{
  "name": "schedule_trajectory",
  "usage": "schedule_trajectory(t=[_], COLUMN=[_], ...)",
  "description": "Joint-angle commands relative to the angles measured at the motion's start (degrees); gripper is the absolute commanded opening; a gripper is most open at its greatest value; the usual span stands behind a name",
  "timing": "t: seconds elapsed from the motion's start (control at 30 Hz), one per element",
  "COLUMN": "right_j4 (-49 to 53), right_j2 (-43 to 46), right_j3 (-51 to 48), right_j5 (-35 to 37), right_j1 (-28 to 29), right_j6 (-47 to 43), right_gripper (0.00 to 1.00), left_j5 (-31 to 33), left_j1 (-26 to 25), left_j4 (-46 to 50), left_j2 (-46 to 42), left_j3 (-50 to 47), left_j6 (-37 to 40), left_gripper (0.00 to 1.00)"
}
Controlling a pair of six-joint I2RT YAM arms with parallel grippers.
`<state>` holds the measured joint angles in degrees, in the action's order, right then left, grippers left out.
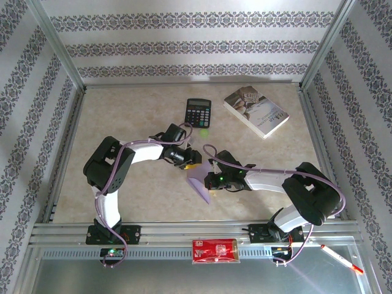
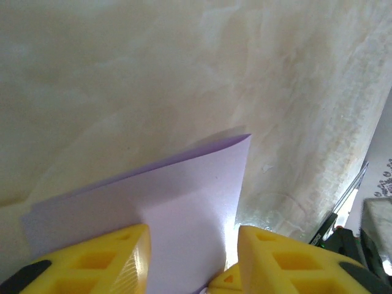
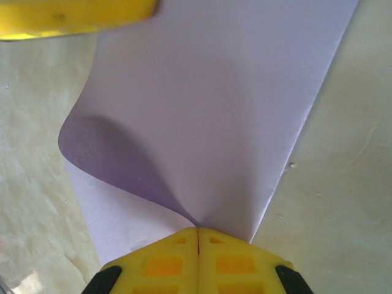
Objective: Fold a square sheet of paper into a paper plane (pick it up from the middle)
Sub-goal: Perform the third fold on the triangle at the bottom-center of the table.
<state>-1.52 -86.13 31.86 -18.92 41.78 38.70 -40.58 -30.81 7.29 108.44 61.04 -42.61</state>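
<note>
1. Left claw point(image 1: 192, 162): it meets the paper from 11 o'clock. On the left wrist view the left claw point(image 2: 193, 233) stands open, its yellow fingers point(image 2: 92, 260) parted, with the sheet running through the gap.
2. Calculator point(image 1: 198, 113): black, flat on the worktop point(image 1: 135, 116), at 12 o'clock from the paper.
3. Square sheet of paper point(image 1: 199, 184): pale lilac, near the middle of the worktop, between the two claws. The square sheet of paper point(image 3: 214, 92) is doubled over, and one layer curls up at its 9 o'clock side.
4. Green disc point(image 1: 204, 131): small, just beside the calculator at its 6 o'clock.
5. Right claw point(image 1: 212, 179): it enters from 3 o'clock. The right wrist view shows the right claw point(image 3: 197, 233) closed, pinching the sheet's edge.
6. Book point(image 1: 256, 111): white-covered, at 1 o'clock, well apart from the paper.
</note>
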Motion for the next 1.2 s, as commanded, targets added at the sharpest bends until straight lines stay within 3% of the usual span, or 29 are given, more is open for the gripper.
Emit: schedule_trajectory(t=[0.0, 0.1, 0.23, 0.4, 0.73, 1.17], right_j4=[5.57, 5.63, 5.66, 6.03, 6.53, 6.69], right_j2=[-1.20, -0.75, -0.45, -0.12, 1.40, 1.00], right_j3=[-3.18, -3.86, -4.52, -5.05, -6.32, -6.40], right_j5=[3.18, 3.84, 4.70, 5.16, 6.17, 6.53], right_j1=[0.51, 0.58, 0.67, 0.59, 0.96, 1.05], right_j6=[1.68, 2.26, 2.92, 3.48, 4.10, 4.02], right_gripper=[0.01, 0.01, 0.00, 0.00, 0.00, 0.00], left_j5=[4.34, 7.34, 9.02, 7.53, 6.20, 6.49], left_j1=[-0.40, -0.85, -6.59, -14.85, -21.69, -21.92], left_j4=[1.85, 0.17, -5.10, -18.40, -29.25, -28.67], left_j2=[-7.70, -14.90, -22.38, -21.92, -12.47, -10.14], left_j3=[-1.47, -8.09, -17.31, -24.36, -23.14, -24.71], left_j6=[-1.10, -4.04, -9.81, -18.85, -23.86, -25.08], left_gripper=[0.48, 0.46, 0.21, 0.01, 0.00, 0.00])
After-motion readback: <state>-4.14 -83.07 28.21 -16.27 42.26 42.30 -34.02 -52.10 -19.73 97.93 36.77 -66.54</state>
